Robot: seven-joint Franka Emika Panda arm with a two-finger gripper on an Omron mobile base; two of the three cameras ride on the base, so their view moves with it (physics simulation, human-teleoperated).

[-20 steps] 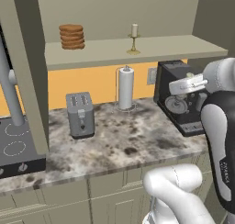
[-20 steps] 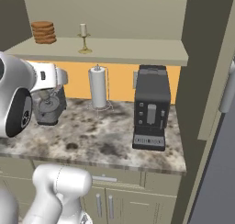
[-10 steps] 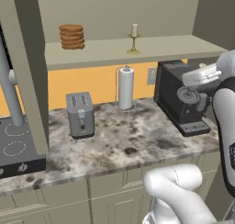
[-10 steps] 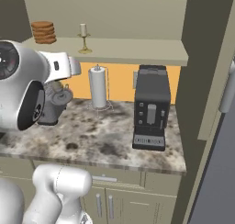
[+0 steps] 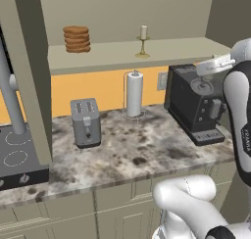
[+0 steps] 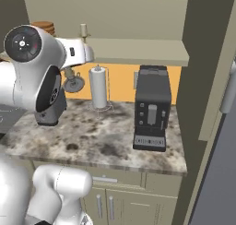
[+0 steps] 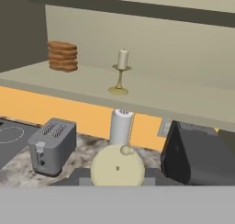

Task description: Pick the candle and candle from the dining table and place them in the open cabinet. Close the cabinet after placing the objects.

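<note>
The open cabinet (image 5: 122, 54) holds a brass-stemmed candle (image 5: 142, 41) beside stacked cookies (image 5: 77, 38); jaws' state unclear.

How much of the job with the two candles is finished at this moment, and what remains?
Done: the brass candle stands on the cabinet shelf.
In hand: the tool appears to hold the grey candle, raised above the counter, below shelf height.
Left: set the grey candle on the shelf, then close the cabinet; its door stands open.
</note>
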